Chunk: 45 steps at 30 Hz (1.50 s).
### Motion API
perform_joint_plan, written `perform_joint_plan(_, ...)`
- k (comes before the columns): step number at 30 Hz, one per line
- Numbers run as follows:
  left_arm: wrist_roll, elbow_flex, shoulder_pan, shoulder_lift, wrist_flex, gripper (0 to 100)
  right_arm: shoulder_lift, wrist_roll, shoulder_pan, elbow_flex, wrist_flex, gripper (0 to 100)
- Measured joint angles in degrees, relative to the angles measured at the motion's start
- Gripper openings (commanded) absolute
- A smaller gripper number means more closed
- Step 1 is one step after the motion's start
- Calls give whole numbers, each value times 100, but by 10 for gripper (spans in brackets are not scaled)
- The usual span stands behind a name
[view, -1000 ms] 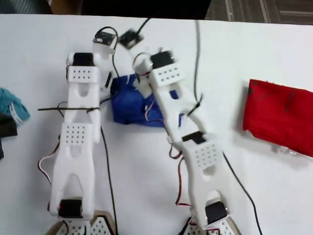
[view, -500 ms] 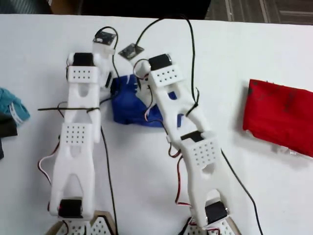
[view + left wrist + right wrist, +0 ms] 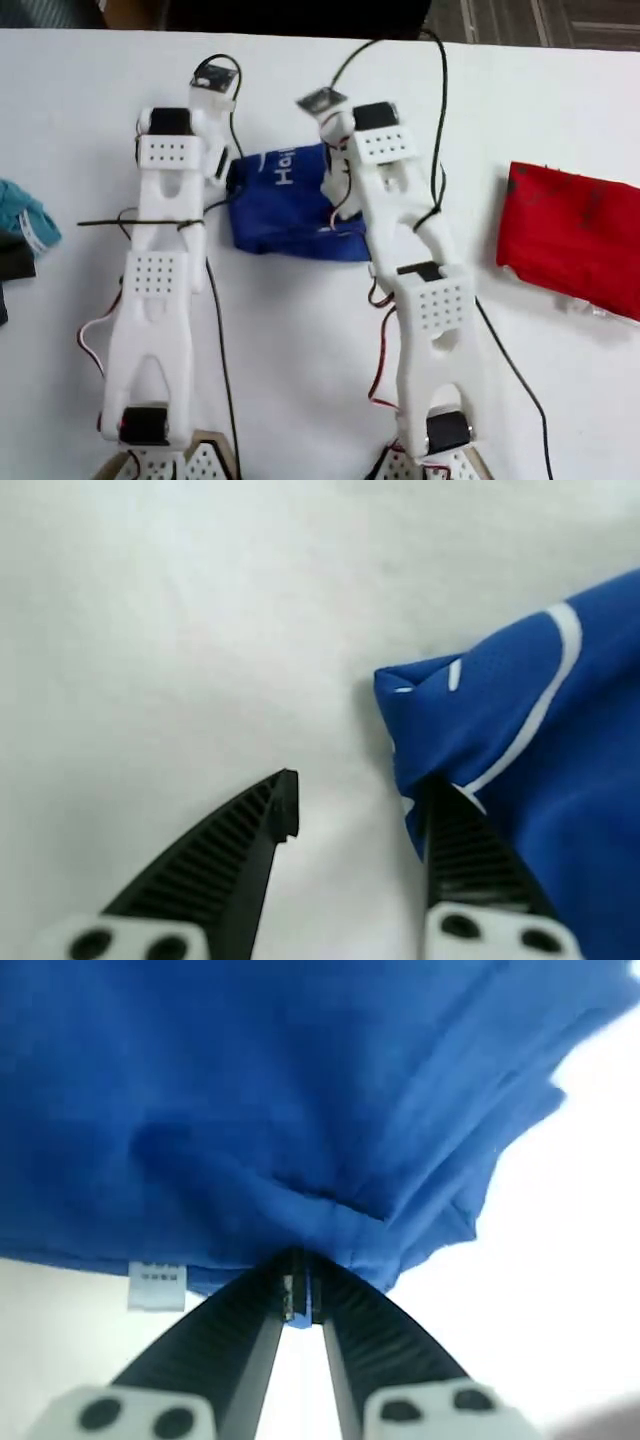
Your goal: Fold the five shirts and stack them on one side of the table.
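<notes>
A blue shirt (image 3: 285, 205) with white lettering lies spread between the two arms in the middle of the table. My right gripper (image 3: 298, 1282) is shut on a bunched fold of the blue shirt (image 3: 300, 1090) at its right edge. My left gripper (image 3: 360, 798) stands open at the shirt's left corner (image 3: 470, 710), low over the table. One of its fingers (image 3: 462, 845) is tucked against the cloth and the other rests over bare table. A folded red shirt (image 3: 572, 236) lies at the right side of the table.
A crumpled teal shirt (image 3: 24, 215) and a dark garment (image 3: 12, 262) sit at the table's left edge. Black cables (image 3: 420, 60) loop above the right arm. White table (image 3: 90, 90) stretches behind and in front of the blue shirt.
The right arm has swung to the right with the blue shirt's edge in its gripper, drawing the crumpled cloth out wider and flatter. The left arm has stayed put.
</notes>
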Motion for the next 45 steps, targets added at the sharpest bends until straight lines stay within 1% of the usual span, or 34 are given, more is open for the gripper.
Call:
perform_joint_plan(3,0,0,0,0,0,207,-264,0,-18,695,0,23)
perform_joint_plan(8,0,0,0,0,0,207,-1310,0,-26,1837,0,23)
perform_joint_plan(12,0,0,0,0,0,207,-2189,0,-18,2031,-26,23)
perform_joint_plan(16,0,0,0,0,0,207,-2585,0,18,2040,-721,23)
perform_joint_plan(20,0,0,0,0,0,207,-2479,0,44,2110,-2057,26)
perform_joint_plan(21,0,0,0,0,0,207,-2374,0,35,2101,-2374,39)
perform_joint_plan(23,0,0,0,0,0,207,-2004,-35,26,1996,-2804,101)
perform_joint_plan(26,0,0,0,0,0,207,-1336,-343,26,1442,-2963,198)
perform_joint_plan(27,0,0,0,0,0,207,-1108,-413,35,1204,-2980,202)
perform_joint_plan(30,0,0,0,0,0,207,-352,-492,35,563,-2963,163)
perform_joint_plan(32,0,0,0,0,0,207,105,-492,35,176,-2743,140)
perform_joint_plan(36,0,0,0,0,0,207,721,-475,281,-571,-2057,144)
perform_joint_plan(41,0,0,18,0,0,207,1125,-88,668,-1213,-1635,144)
perform_joint_plan(45,0,0,35,0,-18,208,1169,-9,782,-1530,-1424,145)
